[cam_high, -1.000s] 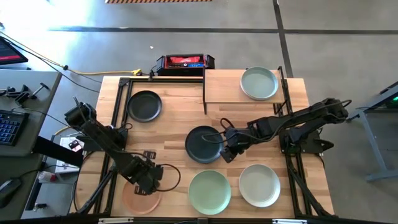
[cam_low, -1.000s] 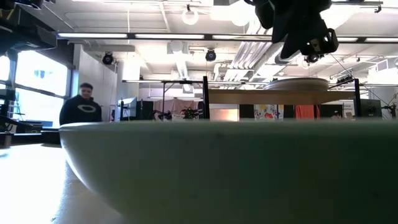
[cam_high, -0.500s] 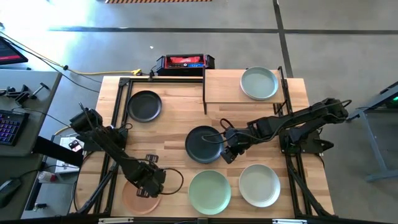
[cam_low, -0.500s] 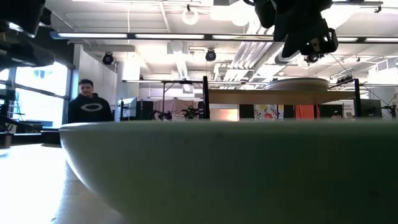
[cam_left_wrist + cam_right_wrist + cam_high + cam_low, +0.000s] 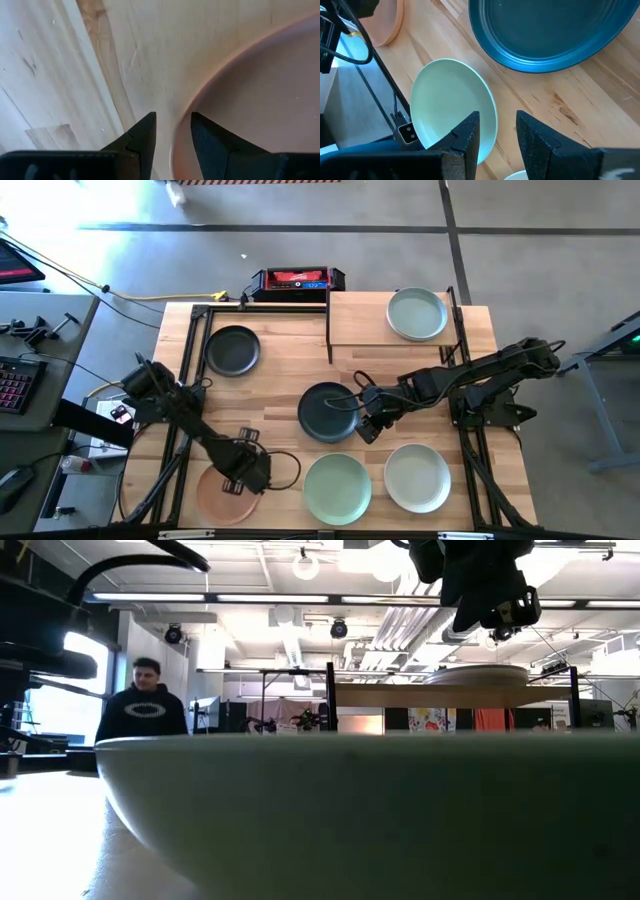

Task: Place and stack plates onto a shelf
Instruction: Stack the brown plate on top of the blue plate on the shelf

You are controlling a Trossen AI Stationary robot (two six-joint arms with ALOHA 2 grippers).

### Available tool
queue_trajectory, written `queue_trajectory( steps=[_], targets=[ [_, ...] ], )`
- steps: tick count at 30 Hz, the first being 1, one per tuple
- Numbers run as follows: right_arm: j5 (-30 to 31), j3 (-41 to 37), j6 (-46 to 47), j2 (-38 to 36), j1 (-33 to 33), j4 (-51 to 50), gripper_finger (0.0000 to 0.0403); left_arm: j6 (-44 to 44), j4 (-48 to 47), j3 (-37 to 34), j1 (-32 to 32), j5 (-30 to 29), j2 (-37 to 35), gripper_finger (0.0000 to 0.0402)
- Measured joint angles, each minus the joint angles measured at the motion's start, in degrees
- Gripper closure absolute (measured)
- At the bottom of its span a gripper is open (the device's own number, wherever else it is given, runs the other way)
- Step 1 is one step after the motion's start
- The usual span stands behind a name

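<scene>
Six plates show in the high view. A peach plate, a pale green plate and a cream plate lie along the table's near edge. One black plate lies mid-table and another far left. A further pale green plate rests on the light-wood shelf at the far right. My left gripper is open and low at the peach plate's right rim, one finger on either side of it. My right gripper is open, raised beside the mid-table black plate's right rim. My left gripper comes from above with its fingers astride the peach plate's rim, one inside the plate and one outside over the wood. Whether they touch the rim, I cannot tell. The plate lies flat on the table.
A red-and-black box sits beyond the table's far edge. Black frame rails run along the table's left and right sides. In the low view a plate's wall fills the foreground, and a person stands in the room behind.
My left arm has swung toward the table's right and near edge, carrying its gripper a little rightward over the peach plate's right rim. The person in the room behind has stepped slightly rightward in the low view.
</scene>
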Motion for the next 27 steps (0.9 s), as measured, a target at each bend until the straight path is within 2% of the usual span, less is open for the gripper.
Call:
queue_trajectory(
  steps=[8,18,27],
  targets=[
    [0.0,0.0,0.0,0.0,0.0,0.0,0.0295,3.6,4.0,0.0,0.4,1.3,0.2,0.0301],
    [0.0,0.0,0.4,0.0,0.0,0.0,0.0295,3.8,3.7,0.1,1.1,1.7,0.1,0.0392],
    [0.0,0.0,0.4,0.0,0.0,0.1,0.0295,4.0,-0.9,0.1,1.1,1.8,-0.3,0.0397]
  ],
)
